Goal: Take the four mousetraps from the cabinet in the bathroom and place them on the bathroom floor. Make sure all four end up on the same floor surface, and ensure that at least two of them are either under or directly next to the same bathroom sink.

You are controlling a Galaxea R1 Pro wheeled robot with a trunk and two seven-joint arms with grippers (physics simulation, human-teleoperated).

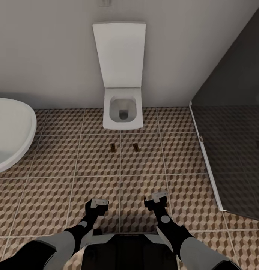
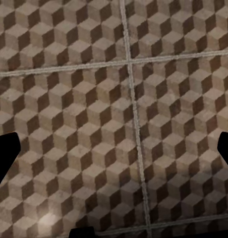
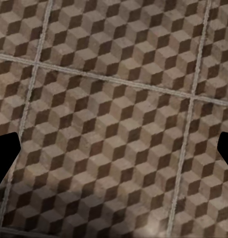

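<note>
Two small brown wooden mousetraps (image 1: 113,147) (image 1: 136,147) lay on the cube-patterned tiled floor (image 1: 50,195) before the white square toilet (image 1: 122,112), no sink nearby. Your left gripper (image 1: 96,206) and right gripper (image 1: 155,199) hung released, seemingly empty; leaving them there risked failing the sink condition.

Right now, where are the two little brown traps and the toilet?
left mousetrap (image 1: 113,147): head view, middle of its board.
right mousetrap (image 1: 136,147): head view, middle of its board.
toilet (image 1: 122,123): head view, front rim of bowl.

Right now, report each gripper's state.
Left gripper: open, holding nothing, over the floor.
Right gripper: open, holding nothing.
</note>
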